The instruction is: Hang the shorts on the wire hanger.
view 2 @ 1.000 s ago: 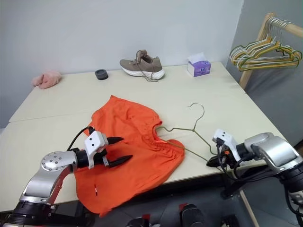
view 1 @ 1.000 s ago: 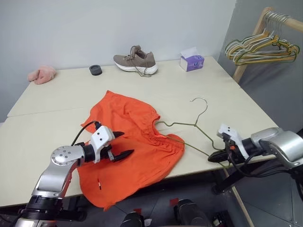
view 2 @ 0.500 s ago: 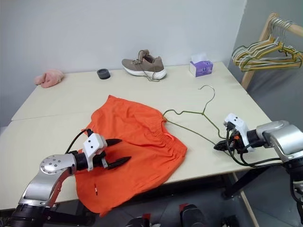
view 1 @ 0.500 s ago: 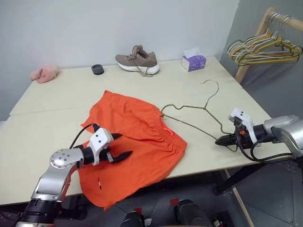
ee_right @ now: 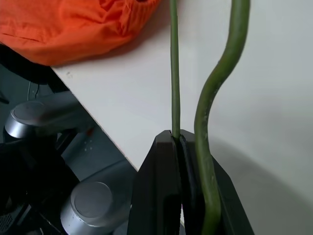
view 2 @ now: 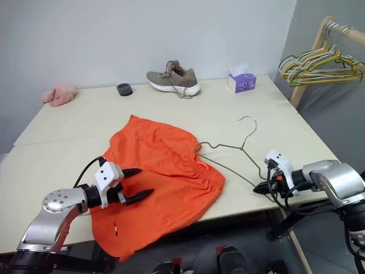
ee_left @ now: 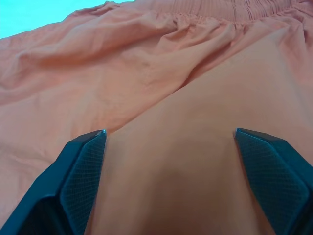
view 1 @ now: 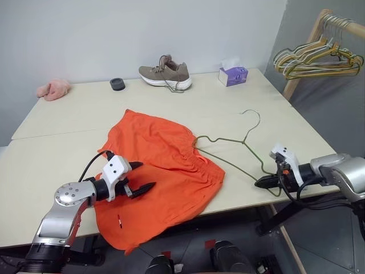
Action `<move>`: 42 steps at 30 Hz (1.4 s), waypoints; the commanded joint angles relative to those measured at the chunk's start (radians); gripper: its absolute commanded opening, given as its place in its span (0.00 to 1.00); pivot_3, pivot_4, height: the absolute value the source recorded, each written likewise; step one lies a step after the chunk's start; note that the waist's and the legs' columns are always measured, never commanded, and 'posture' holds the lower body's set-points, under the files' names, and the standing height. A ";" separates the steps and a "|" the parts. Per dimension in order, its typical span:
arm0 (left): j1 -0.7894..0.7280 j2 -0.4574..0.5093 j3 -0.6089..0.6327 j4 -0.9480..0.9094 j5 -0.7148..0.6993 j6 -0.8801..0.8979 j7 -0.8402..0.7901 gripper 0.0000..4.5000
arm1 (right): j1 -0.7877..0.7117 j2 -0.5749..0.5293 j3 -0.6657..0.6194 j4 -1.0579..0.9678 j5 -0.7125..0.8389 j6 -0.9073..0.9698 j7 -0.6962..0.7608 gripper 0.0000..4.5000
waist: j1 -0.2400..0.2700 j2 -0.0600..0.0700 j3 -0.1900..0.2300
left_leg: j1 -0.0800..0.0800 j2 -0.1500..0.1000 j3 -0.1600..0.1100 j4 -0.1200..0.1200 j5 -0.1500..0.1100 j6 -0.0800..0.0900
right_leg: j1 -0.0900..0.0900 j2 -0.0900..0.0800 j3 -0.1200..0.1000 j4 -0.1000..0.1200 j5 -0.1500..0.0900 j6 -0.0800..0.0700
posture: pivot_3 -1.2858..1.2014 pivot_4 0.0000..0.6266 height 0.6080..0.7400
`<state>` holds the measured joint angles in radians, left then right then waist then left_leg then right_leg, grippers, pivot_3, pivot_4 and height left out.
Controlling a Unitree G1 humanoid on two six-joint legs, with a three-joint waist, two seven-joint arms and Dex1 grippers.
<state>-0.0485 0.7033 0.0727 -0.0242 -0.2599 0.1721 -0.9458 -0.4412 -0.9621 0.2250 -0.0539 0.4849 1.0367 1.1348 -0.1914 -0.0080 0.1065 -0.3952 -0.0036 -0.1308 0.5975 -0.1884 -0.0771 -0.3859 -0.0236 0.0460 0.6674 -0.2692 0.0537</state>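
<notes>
Right, the shorts (view 1: 162,171) lie spread on the cream table (view 1: 63,123), their lower end draped over the near edge, the gathered waistband turned toward the wire hanger (view 1: 236,153). The left gripper (view 1: 140,177) hovers over the orange fabric with its two black fingers (ee_left: 80,169) spread wide, nothing between them. Over on the other side, the right gripper (view 1: 265,182) is clamped tight on the hanger's lower corner near the table's edge; the wrist view shows the green wire pinched between the black jaws. The hanger's far arm reaches to the waistband, hook pointing toward the back of the table. As for containers, a purple tissue box (view 1: 231,75) sits at the far edge with a white tissue sticking out of its top. Beside it rests a shoe (view 1: 164,72).
</notes>
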 commanded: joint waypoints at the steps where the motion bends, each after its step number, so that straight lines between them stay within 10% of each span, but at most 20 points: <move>1: -0.002 0.011 0.018 -0.021 -0.002 -0.013 0.004 0.99 | 0.010 -0.027 -0.046 -0.040 0.020 0.010 0.013 0.00 | 0.000 0.000 0.000 | 0.000 0.000 0.000 0.000 0.000 0.000 | 0.000 0.000 0.000 0.000 0.000 0.000 | 0.45 0.10 1.00; 42: -0.002 0.008 0.017 -0.043 -0.044 0.009 -0.039 0.99 | 0.174 -0.096 -0.201 -0.230 0.220 0.202 -0.041 0.00 | -0.002 0.000 0.001 | 0.000 0.000 0.001 0.000 0.000 0.000 | 0.000 0.000 0.000 -0.001 -0.003 -0.005 | 0.44 0.11 1.00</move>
<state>-0.0465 0.7040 0.0724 -0.0329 -0.2807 0.1789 -0.9752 -0.2630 -1.0412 0.0326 -0.2609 0.6904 1.2518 1.0865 -0.1936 -0.0081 0.1075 -0.3951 -0.0034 -0.1301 0.5974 -0.1884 -0.0771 -0.3860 -0.0236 0.0463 0.6667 -0.2723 0.0483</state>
